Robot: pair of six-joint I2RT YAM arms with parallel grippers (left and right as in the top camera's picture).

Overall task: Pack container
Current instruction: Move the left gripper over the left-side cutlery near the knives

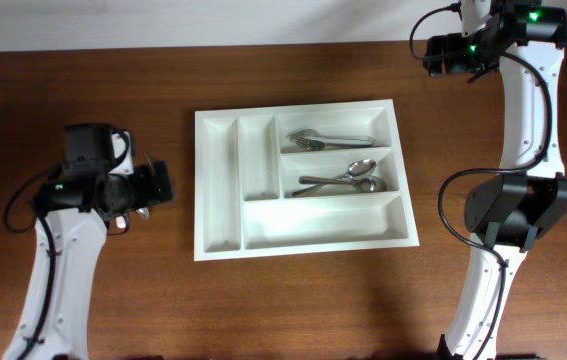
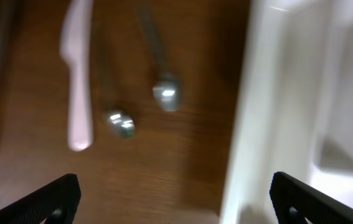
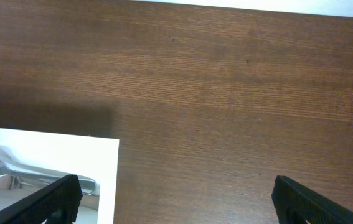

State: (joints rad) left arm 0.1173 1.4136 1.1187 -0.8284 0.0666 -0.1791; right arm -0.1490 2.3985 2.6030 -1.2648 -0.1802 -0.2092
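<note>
The container (image 1: 218, 190), a white cutlery tray, lies mid-table. Its top right compartment holds metal forks (image 1: 328, 138) and the one below holds spoons (image 1: 343, 178); the other compartments look bare. My left gripper (image 1: 161, 184) hovers open just left of the tray with nothing between its fingers. In the blurred left wrist view a white plastic knife (image 2: 76, 81) and two metal utensils (image 2: 165, 94) lie on the wood beside the tray wall (image 2: 269, 124). My right gripper (image 1: 431, 55) hangs open over bare wood at the far right, off the tray's corner (image 3: 45, 146).
The table is dark brown wood (image 1: 303, 310). The right arm's base (image 1: 518, 205) stands to the right of the tray. The table's far edge (image 1: 163, 48) meets a pale wall. The loose utensils on the left are mostly hidden under the left arm in the overhead view.
</note>
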